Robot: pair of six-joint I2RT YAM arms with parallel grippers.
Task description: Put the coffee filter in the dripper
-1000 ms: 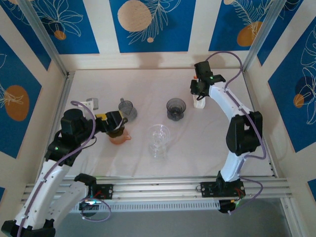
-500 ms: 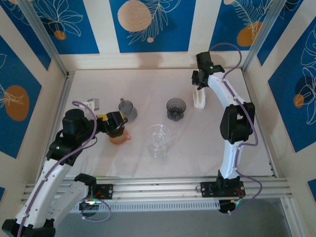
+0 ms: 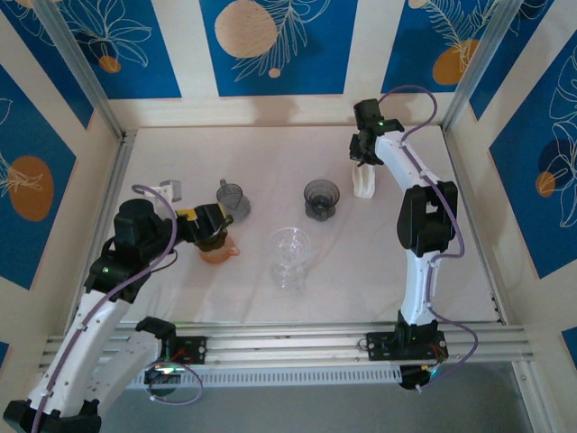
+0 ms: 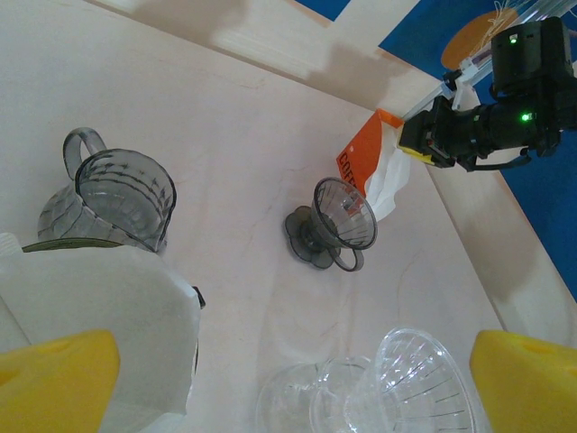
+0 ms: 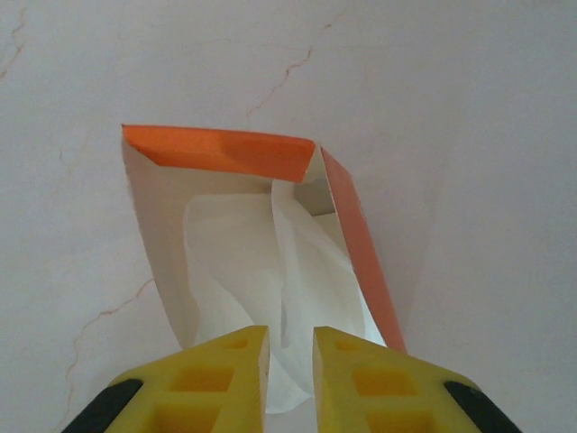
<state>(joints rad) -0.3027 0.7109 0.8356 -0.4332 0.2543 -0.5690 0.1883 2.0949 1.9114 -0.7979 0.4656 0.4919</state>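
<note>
White coffee filters (image 5: 234, 262) stand in an open orange-edged box (image 5: 225, 152) at the back right of the table (image 3: 270, 162). My right gripper (image 5: 291, 347) points down into the box, its yellow fingers drawn close with a fold of filter between them. The box (image 3: 363, 183) and that gripper (image 3: 362, 165) also show from above. A dark grey dripper (image 3: 321, 198) sits just left of the box. A clear dripper (image 3: 290, 255) stands nearer me. My left gripper (image 4: 293, 379) hangs wide open and holds nothing, above an orange dripper (image 3: 219, 252).
A grey handled cup (image 3: 233, 197) stands at the mid left, with a small white block (image 3: 169, 189) further left. Wooden walls and metal posts close in the table on three sides. A white shape (image 4: 99, 325) lies beside my left finger.
My right gripper has settled over the filter box and its jaws have narrowed onto the filter. The right arm's elbow has swung toward the back. The left arm has not moved.
</note>
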